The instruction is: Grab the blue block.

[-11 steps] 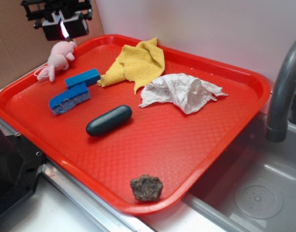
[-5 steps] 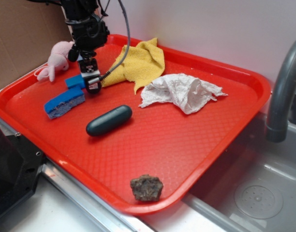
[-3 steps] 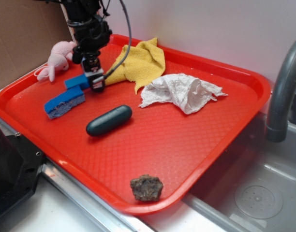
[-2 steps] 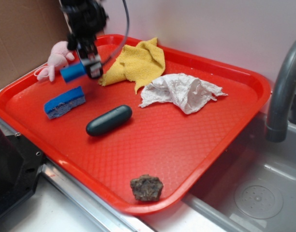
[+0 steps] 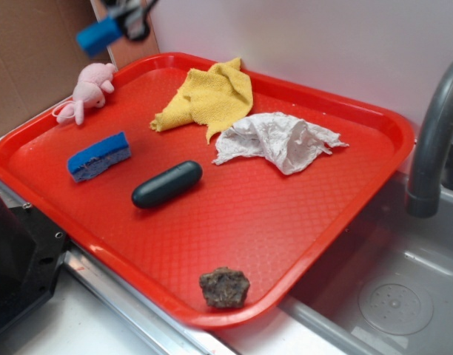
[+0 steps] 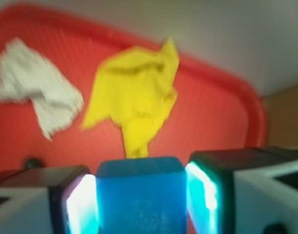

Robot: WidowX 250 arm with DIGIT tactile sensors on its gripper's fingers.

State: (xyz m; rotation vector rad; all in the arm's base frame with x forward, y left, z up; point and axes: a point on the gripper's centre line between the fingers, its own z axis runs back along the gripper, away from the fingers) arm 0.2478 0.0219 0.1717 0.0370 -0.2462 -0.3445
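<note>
The blue block [image 5: 99, 35] hangs high in the air above the tray's far left corner, blurred by motion, with my gripper [image 5: 124, 21] shut on it at the top edge of the exterior view. In the wrist view the blue block [image 6: 140, 197] fills the gap between my two fingers [image 6: 207, 192], both pads pressed against its sides. My gripper [image 6: 141, 197] looks down on the red tray [image 6: 202, 114] from well above it.
On the red tray [image 5: 300, 214] lie a blue-topped sponge [image 5: 99, 156], a dark capsule-shaped object [image 5: 167, 184], a yellow cloth [image 5: 209, 96], a crumpled white cloth [image 5: 280, 140], a pink plush toy [image 5: 87, 89] and a brown rock [image 5: 224, 287]. A sink and grey faucet [image 5: 434, 140] stand right.
My gripper came down beside the sponge, shut on the blue block and lifted it up and to the left, off the tray. The sponge shifted slightly.
</note>
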